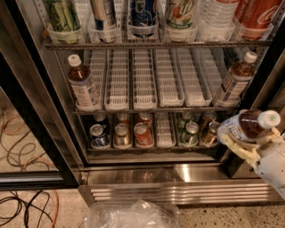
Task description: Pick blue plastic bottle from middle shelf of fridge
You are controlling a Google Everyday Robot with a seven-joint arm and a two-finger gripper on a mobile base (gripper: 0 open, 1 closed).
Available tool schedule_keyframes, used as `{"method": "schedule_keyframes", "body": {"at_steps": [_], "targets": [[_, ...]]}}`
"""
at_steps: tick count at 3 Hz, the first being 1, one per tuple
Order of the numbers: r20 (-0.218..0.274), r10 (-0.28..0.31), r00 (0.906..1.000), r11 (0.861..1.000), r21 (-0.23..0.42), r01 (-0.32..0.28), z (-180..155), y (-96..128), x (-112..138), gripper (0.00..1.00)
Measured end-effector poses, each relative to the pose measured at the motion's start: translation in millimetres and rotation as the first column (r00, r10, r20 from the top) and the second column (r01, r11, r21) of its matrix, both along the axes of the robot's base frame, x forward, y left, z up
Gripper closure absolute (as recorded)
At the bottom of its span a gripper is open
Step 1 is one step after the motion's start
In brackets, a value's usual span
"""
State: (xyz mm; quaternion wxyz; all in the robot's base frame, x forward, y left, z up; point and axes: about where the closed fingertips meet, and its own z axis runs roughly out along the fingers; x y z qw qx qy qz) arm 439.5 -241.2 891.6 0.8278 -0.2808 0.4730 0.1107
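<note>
Nearest you, a crumpled clear plastic bag (129,214) lies on the speckled floor, with loose cables (18,205) trailing off to the left. Just beyond it, at the right edge, the cream two-finger gripper (242,143) is pinching the blue plastic bottle (249,126) (small, clear, brown drink inside, white screw cap, pale bluish wrap label). The bottle lies tilted almost on its side, cap to the right, out in front of the tall glass-doored fridge (147,171) and about level with its rack of short metal cans (141,134).

By my reading you are past the grasp. The bottle is off the grey wire middle shelf (144,80), and what remains is to carry it clear. Hold firm and mind the black door frame (260,82) close behind.

Farther in, the shelf's white perforated lane trays hold a similar brown-drink bottle (83,87) at the far left and another bottle (236,79) at the far right.

Only one finger shows under the held bottle and the other is hidden. The arm is cut off at the right, and the top-shelf drinks (142,13) are cropped.
</note>
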Motion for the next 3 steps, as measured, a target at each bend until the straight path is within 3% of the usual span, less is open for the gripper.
{"method": "schedule_keyframes", "body": {"at_steps": [1, 2, 3], "targets": [[0.003, 0.171, 0.9852, 0.984, -0.048, -0.171, 1, 37, -25, 1.0], [-0.028, 0.317, 0.9479, 0.944, -0.082, -0.319, -3, 68, -48, 1.0], [-0.028, 0.318, 0.9478, 0.944, -0.082, -0.319, -3, 68, -48, 1.0]]}}
